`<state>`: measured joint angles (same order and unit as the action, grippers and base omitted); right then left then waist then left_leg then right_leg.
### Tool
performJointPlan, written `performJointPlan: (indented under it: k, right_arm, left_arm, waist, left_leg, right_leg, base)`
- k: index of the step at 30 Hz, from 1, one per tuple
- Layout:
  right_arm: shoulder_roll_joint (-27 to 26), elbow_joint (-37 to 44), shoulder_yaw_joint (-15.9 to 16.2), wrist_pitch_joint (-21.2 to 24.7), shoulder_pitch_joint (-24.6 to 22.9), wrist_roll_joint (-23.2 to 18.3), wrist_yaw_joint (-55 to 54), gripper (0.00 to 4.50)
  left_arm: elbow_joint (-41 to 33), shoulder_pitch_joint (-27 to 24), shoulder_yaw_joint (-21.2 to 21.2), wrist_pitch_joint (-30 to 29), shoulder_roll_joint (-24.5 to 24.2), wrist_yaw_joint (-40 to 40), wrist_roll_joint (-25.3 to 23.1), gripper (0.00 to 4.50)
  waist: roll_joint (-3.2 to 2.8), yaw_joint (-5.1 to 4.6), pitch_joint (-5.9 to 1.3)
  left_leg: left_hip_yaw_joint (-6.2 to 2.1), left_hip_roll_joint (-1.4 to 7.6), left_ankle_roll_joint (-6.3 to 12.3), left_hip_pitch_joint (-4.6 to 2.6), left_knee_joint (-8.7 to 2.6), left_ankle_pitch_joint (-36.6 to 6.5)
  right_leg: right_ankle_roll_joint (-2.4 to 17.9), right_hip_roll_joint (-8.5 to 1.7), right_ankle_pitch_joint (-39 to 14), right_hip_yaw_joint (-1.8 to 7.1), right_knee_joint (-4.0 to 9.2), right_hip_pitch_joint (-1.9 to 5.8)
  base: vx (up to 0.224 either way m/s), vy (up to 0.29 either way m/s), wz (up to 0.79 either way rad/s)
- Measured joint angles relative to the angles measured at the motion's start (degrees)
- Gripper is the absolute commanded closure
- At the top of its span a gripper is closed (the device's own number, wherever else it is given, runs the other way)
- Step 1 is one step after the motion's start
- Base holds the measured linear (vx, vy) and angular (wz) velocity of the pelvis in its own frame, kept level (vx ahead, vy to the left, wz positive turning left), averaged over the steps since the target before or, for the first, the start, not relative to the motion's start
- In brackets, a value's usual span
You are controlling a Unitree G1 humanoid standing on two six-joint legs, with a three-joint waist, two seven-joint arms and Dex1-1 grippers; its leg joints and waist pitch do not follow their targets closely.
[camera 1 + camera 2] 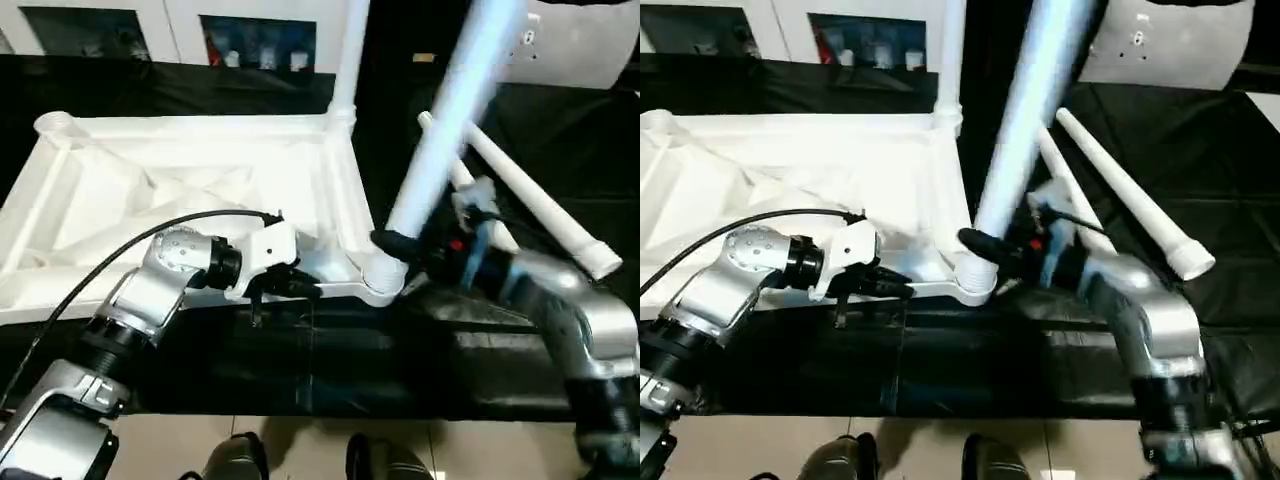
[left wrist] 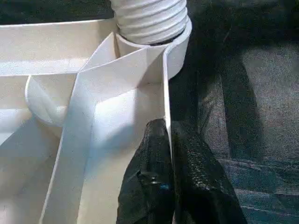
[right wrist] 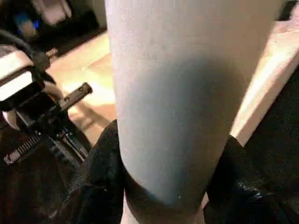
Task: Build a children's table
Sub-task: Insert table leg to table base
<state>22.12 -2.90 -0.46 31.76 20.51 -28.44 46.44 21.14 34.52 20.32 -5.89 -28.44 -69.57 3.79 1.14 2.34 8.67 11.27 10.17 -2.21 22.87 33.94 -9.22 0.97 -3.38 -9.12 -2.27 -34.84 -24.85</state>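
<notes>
On the black-covered worktable (image 1: 300, 370) the white plastic square tabletop (image 1: 190, 190) of the children's table lies upside down, X-ribs showing, one long white tapered leg (image 1: 347, 60) already upright in a far corner. At the near corner the round socket (image 1: 382, 280) takes the ribbed foot of a second white tubular leg (image 1: 450, 110), its long axis rising steeply from the socket and leaning away to the right. The right gripper (image 1: 400, 245) clasps this leg just above the socket, so that arm is placed to seat or turn it. The left gripper (image 2: 168, 154) is pinched tight on the tabletop's thin edge wall beside the socket, steadying it. Two spare white legs (image 1: 540, 210) lie on the cloth, right.
</notes>
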Motion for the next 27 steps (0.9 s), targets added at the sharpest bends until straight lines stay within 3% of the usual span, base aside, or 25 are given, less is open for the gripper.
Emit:
performJointPlan:
  k: [7, 10, 13, 21, 27]
  right_arm:
    - [-0.78, 1.21, -0.70, -5.24, -3.93, -0.36, 0.44, 2.62]
    - [2.01, 2.27, 2.46, -9.97, -4.86, 2.60, 1.52, 2.62]
    - [4.45, 4.18, 5.76, -14.03, -4.90, 6.67, 2.56, 2.62]
    - [5.78, 4.26, 8.43, -16.79, -3.92, 10.24, 3.95, 2.62]
    - [6.51, 2.16, 9.91, -16.95, -1.50, 11.13, 6.28, 2.62]
  left_arm:
    - [0.03, -0.08, 0.00, -0.01, 0.16, 0.01, 0.12, 4.50]
    - [0.37, -0.10, 0.00, -0.02, 0.18, 0.01, 0.00, 4.50]
    - [0.85, -0.18, 0.16, -0.03, 0.41, 0.05, -0.23, 4.50]
    - [1.12, -0.34, 0.27, -0.01, 0.33, -0.12, -0.28, 4.50]
    - [1.06, -0.20, 0.27, 0.14, 0.16, -0.29, -0.60, 4.50]
  waist:
    - [-0.41, 0.21, -0.02]
    - [-0.60, 0.14, -0.09]
    - [-0.69, 0.12, -0.06]
    - [-0.55, -0.41, -0.05]
    - [0.09, -0.54, 0.28]
  left_leg:
    - [0.00, -0.01, -0.01, -0.06, -0.22, 0.01]
    - [0.02, -0.04, -0.02, -0.26, -0.31, 0.01]
    - [0.00, -0.07, -0.03, -0.99, -0.79, 0.00]
    - [0.01, -0.19, -0.03, -1.60, -1.31, 0.00]
    - [0.00, -0.25, -0.02, -1.79, -1.57, 0.00]
  right_leg:
    - [-0.02, 0.00, -0.03, -0.03, 0.10, 0.02]
    - [-0.05, 0.00, -0.04, -0.01, 0.18, 0.21]
    - [-0.45, 0.01, -0.29, -0.07, 0.60, 0.95]
    - [-0.48, 0.00, -0.31, -0.06, 1.42, 1.65]
    - [-0.55, -0.02, -0.37, -0.08, 1.88, 1.74]
  base:
    - [0.000, 0.000, 0.00]
    - [0.000, 0.000, 0.00]
    - [0.000, 0.000, 0.00]
    - [0.000, 0.000, 0.00]
    - [0.000, 0.000, 0.00]
